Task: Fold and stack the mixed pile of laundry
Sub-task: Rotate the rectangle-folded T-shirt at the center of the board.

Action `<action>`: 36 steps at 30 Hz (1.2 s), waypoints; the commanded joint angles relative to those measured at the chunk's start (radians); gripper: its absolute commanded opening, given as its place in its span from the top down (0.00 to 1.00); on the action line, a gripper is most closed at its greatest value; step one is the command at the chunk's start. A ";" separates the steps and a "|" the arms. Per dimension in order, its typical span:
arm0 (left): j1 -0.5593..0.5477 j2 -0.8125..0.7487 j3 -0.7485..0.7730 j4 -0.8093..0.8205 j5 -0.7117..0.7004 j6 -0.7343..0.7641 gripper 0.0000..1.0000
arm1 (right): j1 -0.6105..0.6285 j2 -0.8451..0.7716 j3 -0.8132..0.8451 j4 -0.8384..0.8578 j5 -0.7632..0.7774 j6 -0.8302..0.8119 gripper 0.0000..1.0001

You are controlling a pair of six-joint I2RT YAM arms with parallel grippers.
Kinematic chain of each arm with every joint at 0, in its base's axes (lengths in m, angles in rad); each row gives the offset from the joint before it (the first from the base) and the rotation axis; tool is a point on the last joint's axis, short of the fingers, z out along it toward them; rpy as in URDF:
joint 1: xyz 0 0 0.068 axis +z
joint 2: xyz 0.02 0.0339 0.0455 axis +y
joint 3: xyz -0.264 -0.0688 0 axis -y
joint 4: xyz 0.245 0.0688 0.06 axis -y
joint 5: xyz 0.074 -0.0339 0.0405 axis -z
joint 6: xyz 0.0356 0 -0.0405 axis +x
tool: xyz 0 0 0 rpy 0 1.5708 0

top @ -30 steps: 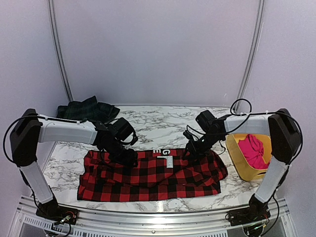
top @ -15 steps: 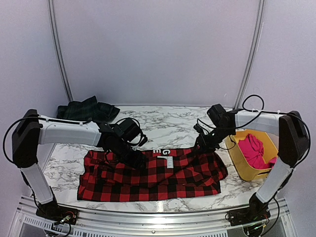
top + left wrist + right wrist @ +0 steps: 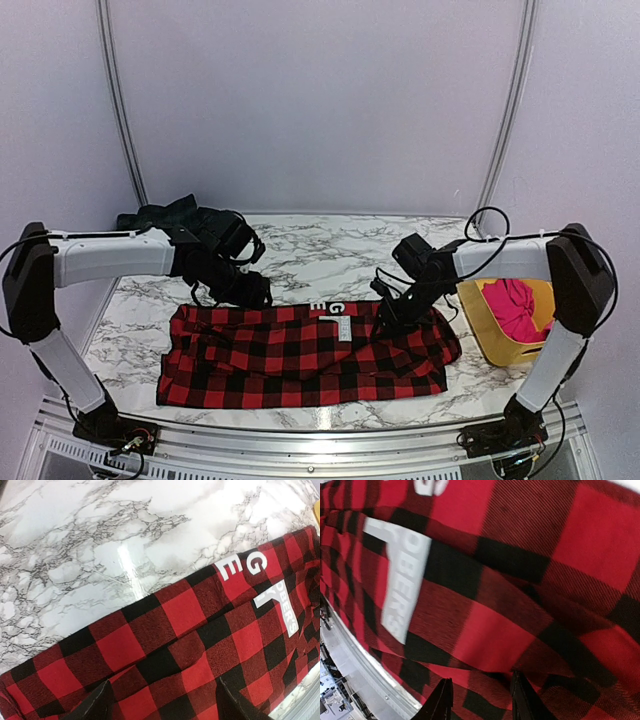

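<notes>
A red-and-black checked garment (image 3: 300,355) with white letters (image 3: 335,315) lies spread flat across the front of the marble table (image 3: 320,250). My left gripper (image 3: 255,297) hovers over its far left edge, jaws wide open; in the left wrist view the left gripper (image 3: 165,705) has the checked cloth (image 3: 190,630) and bare marble beneath it. My right gripper (image 3: 383,320) is low over the garment's far right part, open. The right wrist view shows this gripper (image 3: 481,702) close above rumpled cloth (image 3: 490,640). A magenta-pink garment (image 3: 513,305) lies in the tub. A dark plaid garment (image 3: 135,222) sits at the back left, partly hidden by my left arm.
A yellow plastic tub (image 3: 475,325) stands at the table's right edge, just right of the right gripper. The table's metal front rail (image 3: 320,440) runs along the near edge. Bare marble (image 3: 125,540) lies beyond the garment.
My left gripper has pulled up and back a little, to the garment's far edge, jaws a little wider. The right gripper swung right, then returned left and lower. The garment lies unchanged.
</notes>
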 commanded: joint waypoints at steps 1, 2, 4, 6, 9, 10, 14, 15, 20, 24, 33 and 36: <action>0.020 -0.062 -0.033 -0.034 -0.061 -0.014 0.27 | -0.053 0.019 -0.086 0.013 0.110 -0.021 0.64; 0.024 -0.067 -0.041 -0.036 -0.070 -0.019 0.27 | -0.077 0.028 -0.108 0.021 0.110 -0.033 0.64; 0.030 -0.081 -0.056 -0.042 -0.089 -0.029 0.27 | -0.118 0.049 -0.123 0.027 0.132 -0.061 0.64; 0.035 -0.098 -0.073 -0.042 -0.093 -0.040 0.25 | -0.142 0.077 -0.091 0.029 0.169 -0.090 0.64; 0.038 -0.114 -0.086 -0.042 -0.105 -0.053 0.25 | -0.155 0.177 0.037 0.019 0.217 -0.139 0.65; 0.038 -0.117 -0.088 -0.041 -0.112 -0.056 0.25 | -0.156 0.220 0.096 0.013 0.237 -0.156 0.65; 0.040 -0.122 -0.095 -0.041 -0.115 -0.052 0.25 | -0.156 0.442 0.457 -0.052 0.281 -0.208 0.66; 0.039 -0.123 -0.097 -0.041 -0.109 -0.044 0.25 | -0.156 0.487 0.571 -0.079 0.290 -0.218 0.67; 0.038 -0.120 -0.106 -0.042 -0.091 0.015 0.28 | -0.150 0.575 0.983 -0.240 0.327 -0.236 0.66; 0.038 -0.091 -0.095 -0.047 -0.100 0.053 0.33 | -0.140 0.437 0.873 -0.221 0.305 -0.222 0.65; 0.038 0.055 -0.059 -0.069 -0.181 0.063 0.46 | -0.112 0.239 0.484 -0.073 0.179 -0.095 0.65; 0.038 0.111 -0.045 -0.077 -0.174 0.067 0.52 | -0.104 0.262 0.435 -0.038 0.180 -0.080 0.67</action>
